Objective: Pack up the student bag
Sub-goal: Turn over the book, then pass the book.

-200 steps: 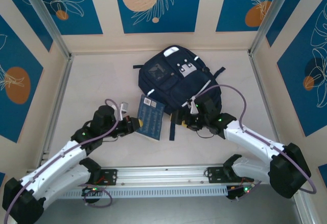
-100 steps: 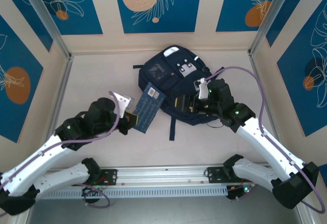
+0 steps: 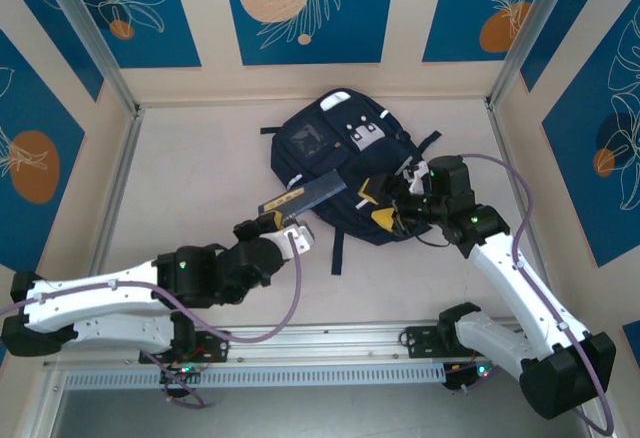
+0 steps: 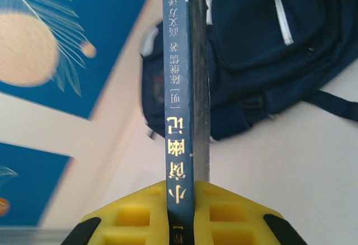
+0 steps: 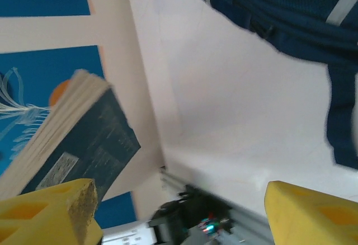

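Left gripper (image 3: 272, 221) clenched on thin dark-blue book (image 3: 305, 195). Right gripper (image 3: 380, 204) released, beside navy fabric student bag (image 3: 330, 153) at table (image 3: 190, 178) far edge.

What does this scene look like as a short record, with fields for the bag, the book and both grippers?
bag: student bag, dark navy, lying on the table, front pockets up
book: dark blue book, gold lettering on its spine, held off the table, far end over the bag's near edge
left: left gripper shut on the book's near end
right: right gripper open, holding nothing, over the bag's near right part
bag opening: cannot tell whether it is unzipped
packed: not yet, book outside the bag
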Tool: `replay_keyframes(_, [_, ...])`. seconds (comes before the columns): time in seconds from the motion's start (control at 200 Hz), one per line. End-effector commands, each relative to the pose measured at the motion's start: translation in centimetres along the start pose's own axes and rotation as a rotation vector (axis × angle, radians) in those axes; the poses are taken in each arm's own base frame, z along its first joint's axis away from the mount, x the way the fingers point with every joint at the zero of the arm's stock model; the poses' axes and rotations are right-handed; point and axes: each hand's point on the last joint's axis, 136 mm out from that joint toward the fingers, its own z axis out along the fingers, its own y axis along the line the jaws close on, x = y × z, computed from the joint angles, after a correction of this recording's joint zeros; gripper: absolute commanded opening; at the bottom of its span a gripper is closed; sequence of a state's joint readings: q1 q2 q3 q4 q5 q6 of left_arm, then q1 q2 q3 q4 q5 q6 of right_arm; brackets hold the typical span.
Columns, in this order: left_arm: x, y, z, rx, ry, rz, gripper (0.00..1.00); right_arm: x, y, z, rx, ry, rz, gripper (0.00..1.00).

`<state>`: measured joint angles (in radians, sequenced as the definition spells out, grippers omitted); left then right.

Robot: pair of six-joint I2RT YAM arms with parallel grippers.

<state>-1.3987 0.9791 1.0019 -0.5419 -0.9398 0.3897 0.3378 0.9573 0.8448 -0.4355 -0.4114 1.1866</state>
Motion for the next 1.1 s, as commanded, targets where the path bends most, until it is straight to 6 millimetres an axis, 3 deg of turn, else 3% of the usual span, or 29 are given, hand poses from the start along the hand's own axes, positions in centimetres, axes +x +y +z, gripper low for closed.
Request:
replay_keyframes(0.0, [-1.7, 2.3, -0.7, -0.170, -0.042, 0.166, 0.00, 1.7, 1.9, 0.0, -0.122, 0.125, 0.084, 0.81])
replay_keyframes(0.11, [-2.0, 1.1, -0.6, -0.183, -0.056, 0.266, 0.00, 1.6, 2.7, -0.5, -0.153, 0.124, 0.097, 0.83])
replay_keyframes(0.365, [-2.3, 0.7, -1.2, -0.155, -0.109, 0.236, 0.00, 0.3, 2.9, -1.7, -0.236, 0.090, 0.185, 0.84])
replay_keyframes(0.56, [-2.4, -0.4, -0.9, -0.151, -0.117, 0.304, 0.00, 2.4, 4.9, -0.9, -0.281, 0.233, 0.177, 0.86])
replay_keyframes(0.735, [-2.9, -0.8, -1.1, -0.143, -0.148, 0.320, 0.00, 4.5, 5.2, 0.5, -0.269, 0.301, 0.157, 0.85])
replay_keyframes(0.875, [-3.1, -1.8, -1.1, -0.144, -0.167, 0.388, 0.00, 5.5, 5.4, 1.4, -0.266, 0.334, 0.142, 0.70])
replay_keyframes(1.055, [-3.0, -3.1, -1.1, -0.156, -0.187, 0.464, 0.00, 5.5, 5.7, 1.3, -0.283, 0.336, 0.117, 0.22])
replay_keyframes(1.095, [-3.0, -3.2, -1.1, -0.154, -0.186, 0.463, 0.13, 5.4, 5.6, 1.2, -0.284, 0.325, 0.109, 0.13])
